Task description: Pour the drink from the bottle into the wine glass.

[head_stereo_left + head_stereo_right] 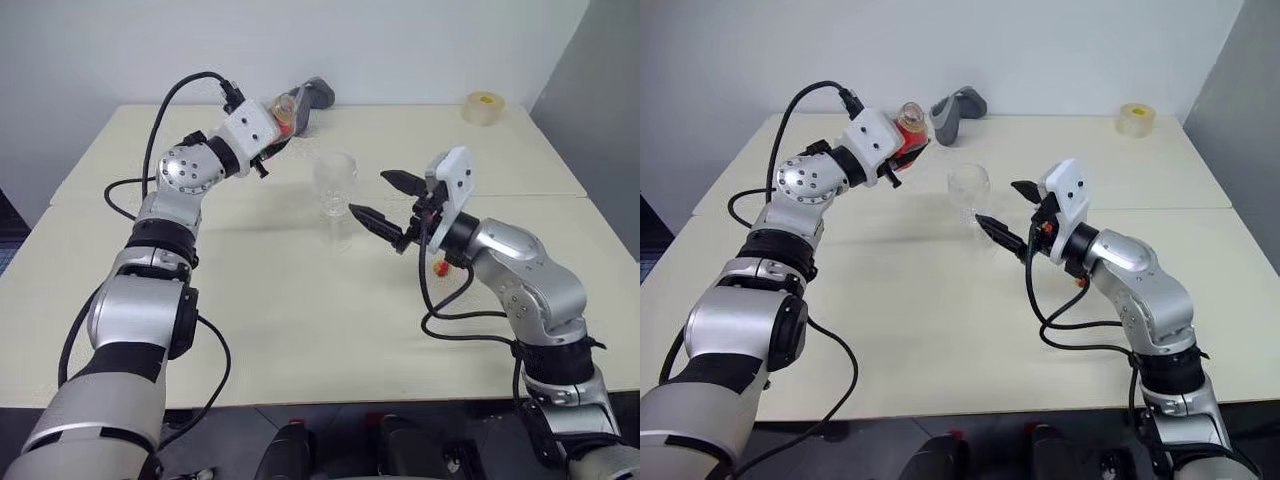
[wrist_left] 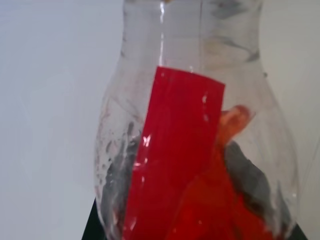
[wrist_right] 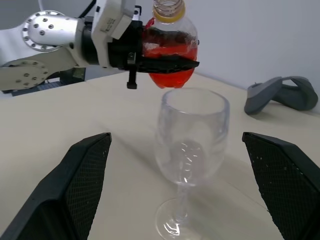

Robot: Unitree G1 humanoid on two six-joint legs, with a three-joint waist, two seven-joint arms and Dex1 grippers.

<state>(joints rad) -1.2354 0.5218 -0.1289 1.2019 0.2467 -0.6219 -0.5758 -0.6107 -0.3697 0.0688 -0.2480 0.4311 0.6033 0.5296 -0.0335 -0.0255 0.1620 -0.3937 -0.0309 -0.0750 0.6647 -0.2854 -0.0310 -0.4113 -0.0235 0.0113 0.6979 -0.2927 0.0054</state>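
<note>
My left gripper is shut on the bottle and holds it up off the table, roughly upright. The bottle's neck is open, and the red-orange drink fills its lower part behind a red label. The clear wine glass stands upright and empty on the table, in front of and below the bottle. My right gripper is open just right of the glass. Its fingers point towards the glass, apart from it.
A grey curved object lies at the back of the table behind the bottle. A roll of tape sits at the far right. A small red and yellow piece lies on the table under my right forearm.
</note>
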